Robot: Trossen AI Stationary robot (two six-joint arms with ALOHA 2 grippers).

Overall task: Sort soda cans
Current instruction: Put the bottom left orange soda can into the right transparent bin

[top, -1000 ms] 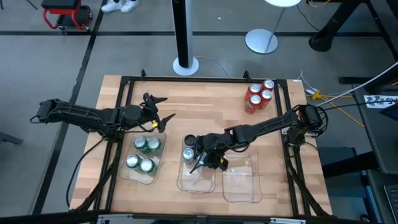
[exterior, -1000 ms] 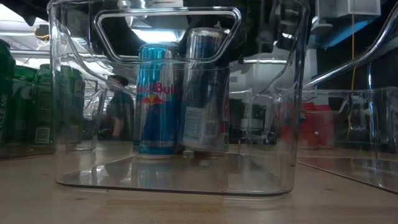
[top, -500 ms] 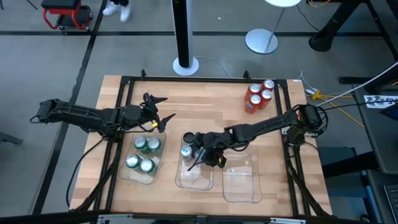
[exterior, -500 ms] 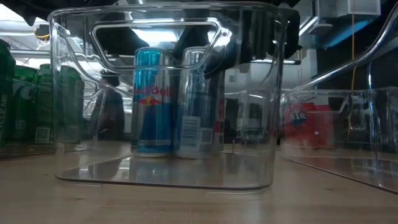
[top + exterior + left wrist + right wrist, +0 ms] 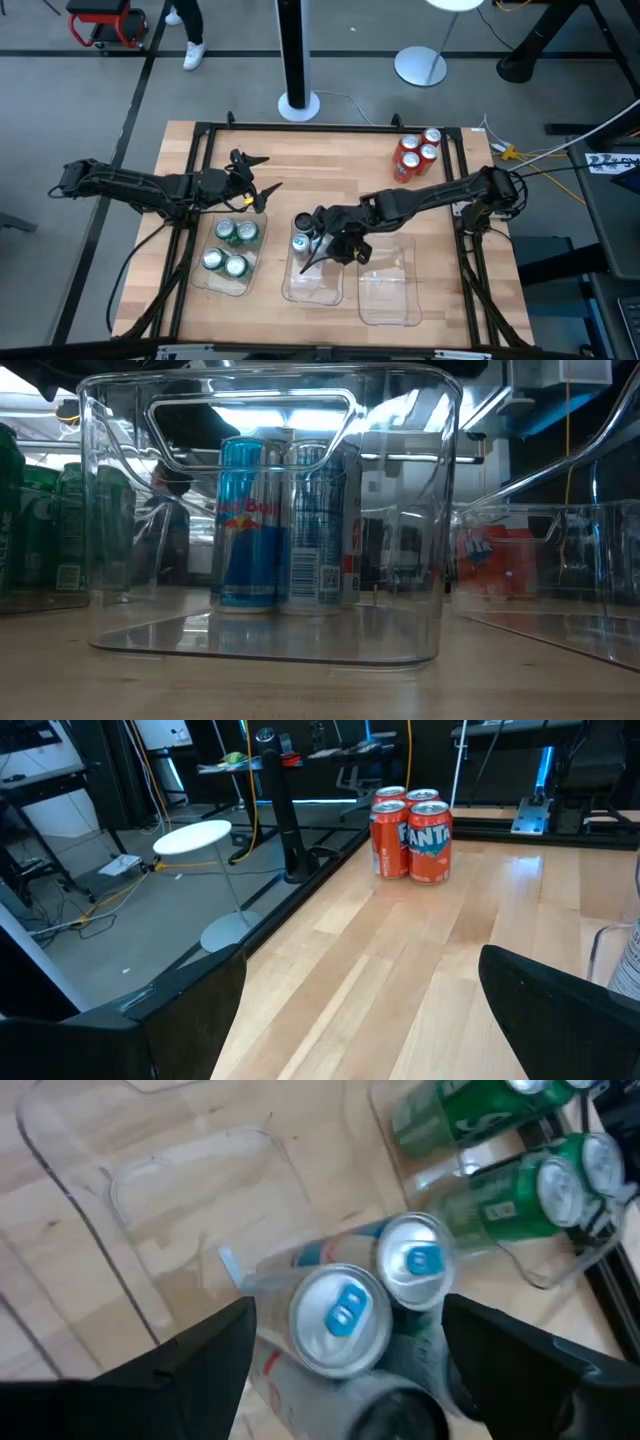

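Several green cans (image 5: 230, 248) stand in the left clear tray (image 5: 212, 282). Silver-grey cans (image 5: 302, 240) stand upright and close together on the floor of the middle tray (image 5: 325, 290), at its far end. The low view shows their sides (image 5: 285, 525) and the right wrist view their tops (image 5: 345, 1315). Red cans (image 5: 415, 152) stand on the table's far right. My right gripper (image 5: 322, 245) hovers open above the silver cans, a finger on either side (image 5: 350, 1308). My left gripper (image 5: 262, 173) waits open beyond the left tray, facing the red cans (image 5: 410, 835).
A third clear tray (image 5: 390, 285) lies to the right of the middle one, with nothing in it. Bare wood stretches across the table's far half between my left gripper and the red cans. A black frame (image 5: 300, 127) runs round the table. A person (image 5: 190, 30) walks beyond it.
My right gripper lowered a tilted silver-grey can into the middle tray, stood it upright beside another, let go and rose out of the low view. The middle tray shifted slightly while this happened. My left arm kept still.
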